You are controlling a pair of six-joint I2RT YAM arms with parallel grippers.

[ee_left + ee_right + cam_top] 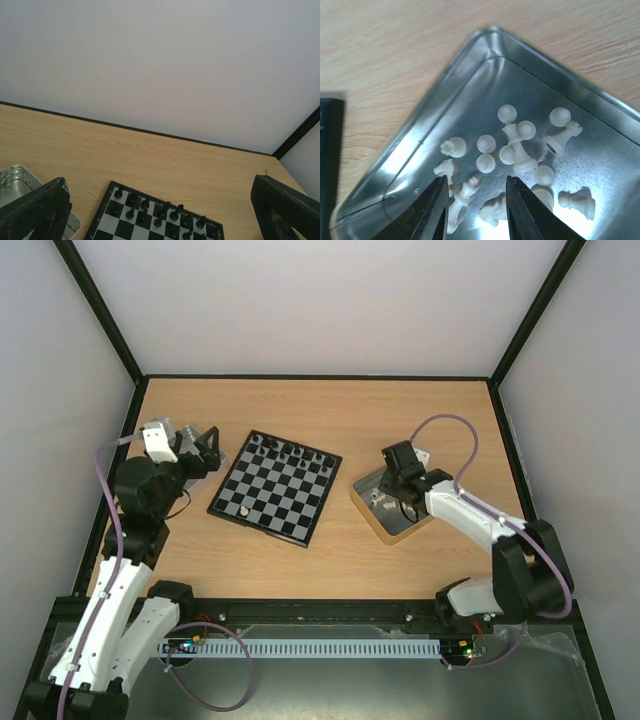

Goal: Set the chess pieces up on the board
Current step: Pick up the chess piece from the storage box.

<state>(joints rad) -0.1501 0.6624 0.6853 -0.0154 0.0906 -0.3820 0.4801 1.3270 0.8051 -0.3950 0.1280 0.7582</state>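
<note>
right hand (476, 186) hangs low in the metal tray (420, 150), fingers partly apart astride a toppled white piece (465, 192) — nothing clamped yet. centre on that one alone, clear of neighbours, then close gently. left hand (159, 185) gapes wide beside the board (275, 490) — black pieces (290, 452) fill its far rows.

Board (275, 496): flat square, black and light-grey checks, thin black border, lying a little turned.
Black pieces (291, 452): tiny, upright, along the far rows of the board.
White pieces (516, 146): cream, loose in a silver tray (485, 37) beside the board, several lying on their sides.
Single pale piece (243, 509): near-left corner of the board.
</note>
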